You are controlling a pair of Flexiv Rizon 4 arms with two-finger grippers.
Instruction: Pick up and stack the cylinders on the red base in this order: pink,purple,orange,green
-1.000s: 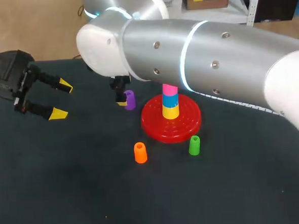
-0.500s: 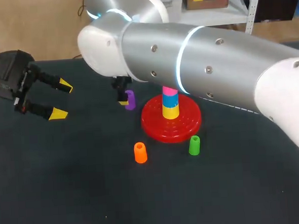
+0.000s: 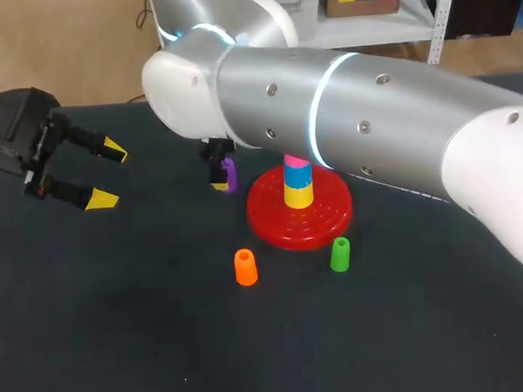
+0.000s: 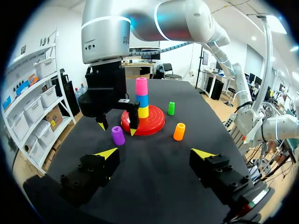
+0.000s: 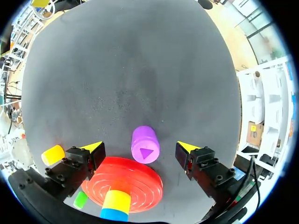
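The left gripper (image 3: 109, 176) is sitting with fingers spread wide. The smooth, round purple cylinder (image 5: 145, 140) is standing on the dark table (image 3: 119, 329), between the right gripper's (image 4: 117, 129) spread fingers, untouched, just beside the ringed red base (image 3: 276, 223).

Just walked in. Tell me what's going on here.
The right end effector hangs open at the purple cylinder, a finger to each side, not touching it. That cylinder stands on the table beside the red base, whose stack has a yellow piece, a blue piece and the pink cylinder on top. The orange cylinder and green cylinder stand on the table near the base. The left end effector is open and empty.
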